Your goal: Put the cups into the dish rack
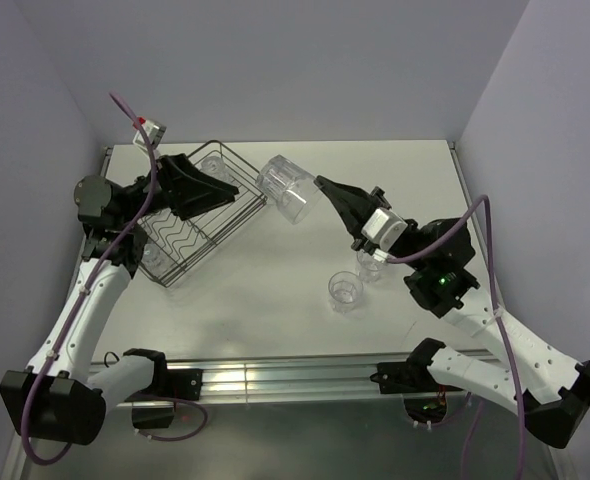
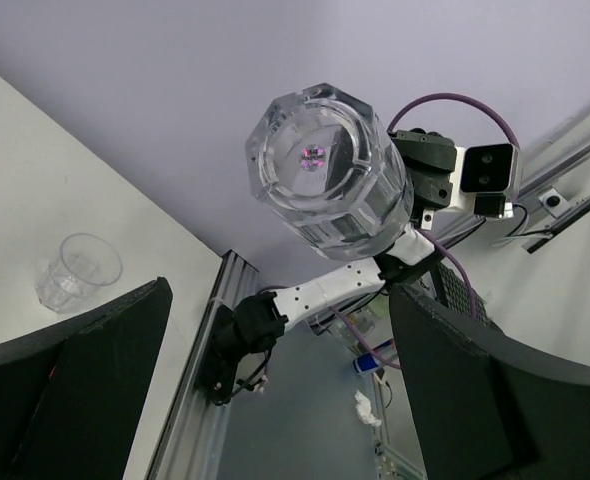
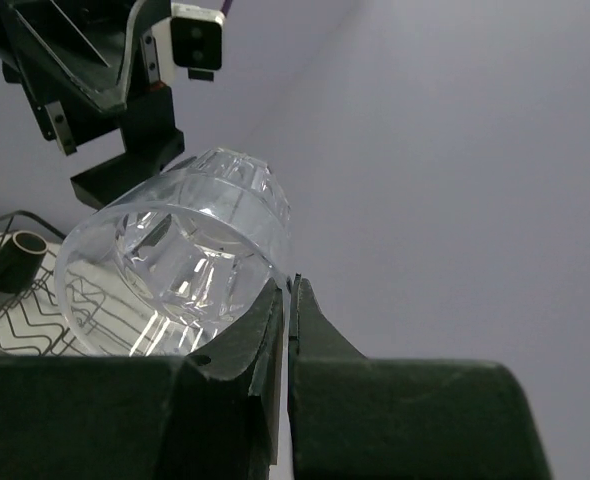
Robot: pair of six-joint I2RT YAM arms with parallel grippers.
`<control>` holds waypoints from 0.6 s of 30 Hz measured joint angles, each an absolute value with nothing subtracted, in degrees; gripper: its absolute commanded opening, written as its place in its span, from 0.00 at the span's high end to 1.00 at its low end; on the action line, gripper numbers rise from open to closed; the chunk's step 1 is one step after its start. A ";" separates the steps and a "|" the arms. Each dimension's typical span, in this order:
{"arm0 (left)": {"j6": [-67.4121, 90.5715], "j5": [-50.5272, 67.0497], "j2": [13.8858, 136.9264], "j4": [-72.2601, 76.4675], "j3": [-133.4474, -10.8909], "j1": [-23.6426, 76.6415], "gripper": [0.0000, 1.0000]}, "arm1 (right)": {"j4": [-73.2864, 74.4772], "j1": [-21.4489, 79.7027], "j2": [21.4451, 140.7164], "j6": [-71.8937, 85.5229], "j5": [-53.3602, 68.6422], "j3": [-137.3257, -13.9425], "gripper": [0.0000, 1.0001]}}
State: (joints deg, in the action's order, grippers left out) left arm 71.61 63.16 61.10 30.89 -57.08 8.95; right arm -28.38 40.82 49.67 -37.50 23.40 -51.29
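right pincer (image 1: 320, 184) pinching glass (image 1: 287, 188) beside rack (image 1: 190, 245) | left pincer (image 1: 230, 195) spread | mug (image 3: 15, 262) racked | two glasses (image 1: 345, 290) wait on bench (image 1: 275, 310) at right

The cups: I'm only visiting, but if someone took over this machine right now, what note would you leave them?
Left gripper: open, empty, above the dish rack.
Right gripper: shut on a clear tumbler, held in the air beside the rack.
Done: brown mug and at least one racked tumbler.
Left: rack the held one, then the two table tumblers.
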 measured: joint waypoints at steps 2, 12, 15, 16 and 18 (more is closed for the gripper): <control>71.68 63.11 61.10 31.27 -56.99 9.78 0.01 | -28.62 41.69 49.41 -38.17 23.70 -51.29 1.00; 76.05 63.11 61.14 35.94 -56.45 12.01 0.01 | -27.88 45.43 49.08 -43.77 25.26 -49.06 1.00; 77.23 63.13 61.32 37.32 -56.03 13.13 0.01 | -27.49 46.26 49.08 -45.45 25.39 -48.49 1.00; 77.47 63.16 61.36 37.52 -55.79 13.45 0.01 | -27.42 46.57 49.08 -46.04 25.39 -48.38 1.00; 77.76 63.18 61.45 37.52 -55.33 13.96 0.01 | -27.42 46.98 49.06 -46.81 25.36 -48.27 1.00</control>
